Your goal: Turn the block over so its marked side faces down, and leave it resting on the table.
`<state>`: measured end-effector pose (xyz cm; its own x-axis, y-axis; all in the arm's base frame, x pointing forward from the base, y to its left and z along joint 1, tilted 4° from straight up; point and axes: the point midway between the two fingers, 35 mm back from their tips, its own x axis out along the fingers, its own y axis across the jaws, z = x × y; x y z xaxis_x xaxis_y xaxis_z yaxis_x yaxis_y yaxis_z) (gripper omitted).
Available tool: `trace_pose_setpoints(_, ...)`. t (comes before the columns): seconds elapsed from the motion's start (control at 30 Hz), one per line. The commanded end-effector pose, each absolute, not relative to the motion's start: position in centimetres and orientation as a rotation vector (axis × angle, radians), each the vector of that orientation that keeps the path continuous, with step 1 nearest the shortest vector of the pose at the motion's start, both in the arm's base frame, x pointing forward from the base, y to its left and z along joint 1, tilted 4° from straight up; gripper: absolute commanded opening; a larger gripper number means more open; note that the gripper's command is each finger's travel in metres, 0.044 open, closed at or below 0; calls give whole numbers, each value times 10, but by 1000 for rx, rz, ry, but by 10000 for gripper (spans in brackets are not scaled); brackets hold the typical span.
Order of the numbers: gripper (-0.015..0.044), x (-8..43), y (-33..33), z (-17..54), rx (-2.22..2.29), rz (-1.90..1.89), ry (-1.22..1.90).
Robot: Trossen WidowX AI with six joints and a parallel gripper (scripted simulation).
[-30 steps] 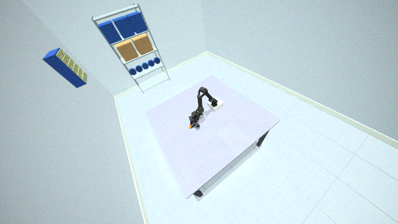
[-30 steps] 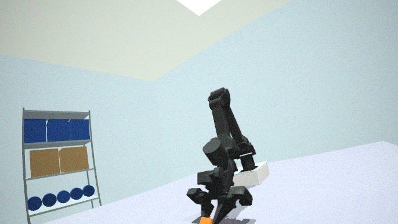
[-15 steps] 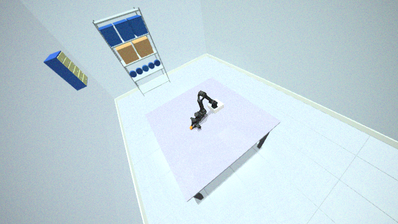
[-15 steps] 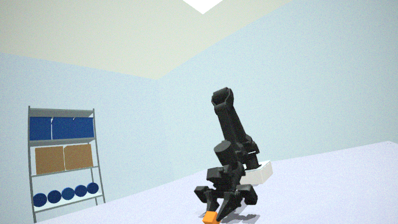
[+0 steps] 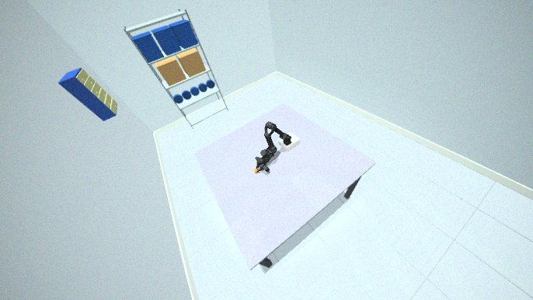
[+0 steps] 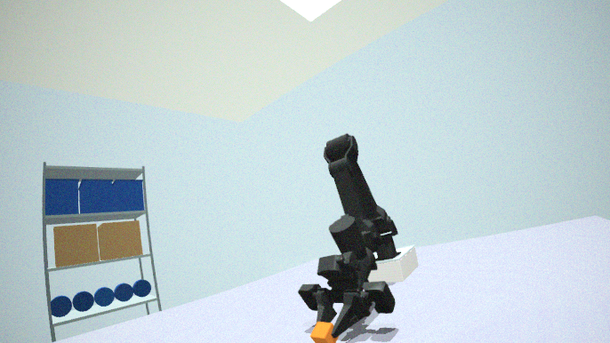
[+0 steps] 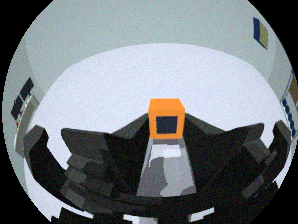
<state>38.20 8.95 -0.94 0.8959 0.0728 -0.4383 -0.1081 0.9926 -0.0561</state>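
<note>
The orange block (image 5: 256, 170) (image 6: 321, 332) (image 7: 166, 105) is between the two black fingertips of my gripper (image 5: 258, 169) (image 6: 329, 326) (image 7: 165, 116). The gripper is shut on it. In the wrist view the block's dark square mark (image 7: 166, 125) is on the side turned back toward the wrist camera and the palm. The gripper is tilted well over toward the horizontal, pointing outward from the arm's base. The block's lower part is cut off in the exterior view, and I cannot tell whether it touches the table (image 5: 295, 194) (image 6: 489, 293).
The arm stands on a white base block (image 5: 292, 143) (image 6: 393, 271) behind the gripper. A shelf rack with blue and brown boxes (image 5: 180, 68) (image 6: 98, 244) stands off the table by the wall. A blue cabinet (image 5: 87, 95) is at the left in the top view.
</note>
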Motion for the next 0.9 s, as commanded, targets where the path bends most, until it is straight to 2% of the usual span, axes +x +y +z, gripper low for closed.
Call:
trace_pose_setpoints(0.0,79,381,89,-10,-85,93,451)
trace_pose_setpoints(0.47,440,381,89,-10,-85,93,451)
trace_pose_setpoints(0.87,440,381,89,-10,-85,93,451)
